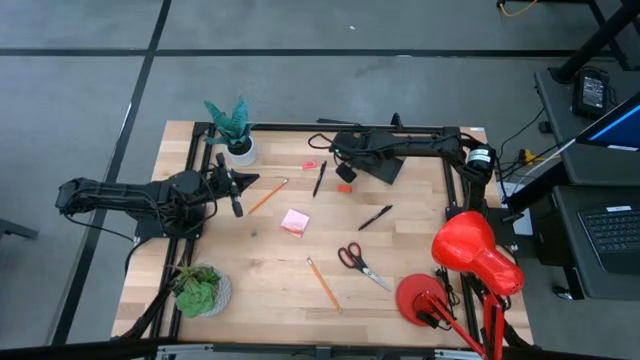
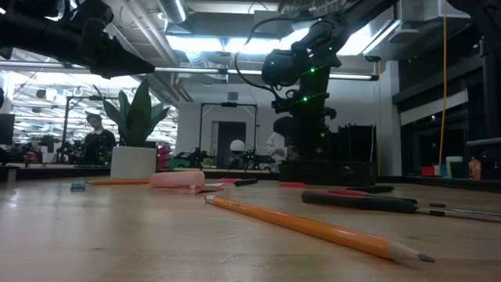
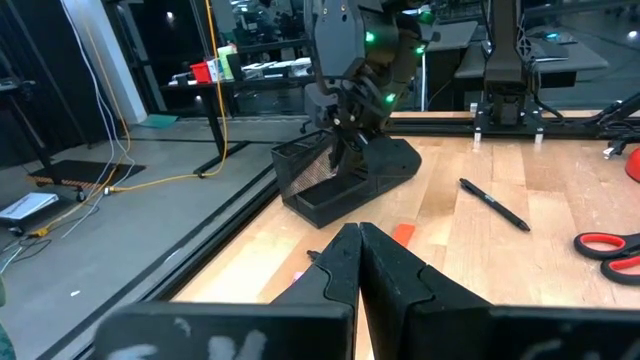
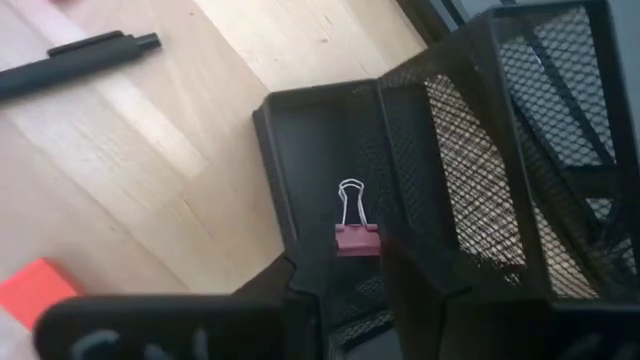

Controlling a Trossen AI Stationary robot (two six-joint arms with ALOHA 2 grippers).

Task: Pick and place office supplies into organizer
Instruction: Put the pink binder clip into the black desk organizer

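Your right end effector [image 4: 335, 290] hangs over the black organizer [image 1: 372, 160] at the far side of the counter [image 1: 260, 270]. A small red binder clip [image 4: 356, 238] shows between its fingers, wire loop pointing away, above the organizer's low front compartment. Whether the fingers pinch the clip, or it already rests on the tray floor, you cannot tell; the finger bases are cut off at the frame edge. The mesh cup beside that compartment hides part of the tray.

Your left end effector [image 3: 358, 240] has its fingers pressed together, holding nothing, above the counter near the white plant pot [image 1: 241, 150].

Loose on the counter:
- a pink note pad [image 1: 294, 222] near the middle;
- red-handled scissors [image 1: 358, 262] toward the near side;
- one orange pencil [image 1: 323, 283] beside the scissors, another [image 1: 267, 195] near the left end effector;
- two black pens [image 1: 375, 217], one of them [image 1: 319, 179] just beside the organizer;
- a small orange-red block [image 1: 344, 187] near the organizer;
- a tiny pink item [image 1: 309, 164] farther back, too small to make out.

The red lamp [image 1: 470, 255] covers the near right corner.
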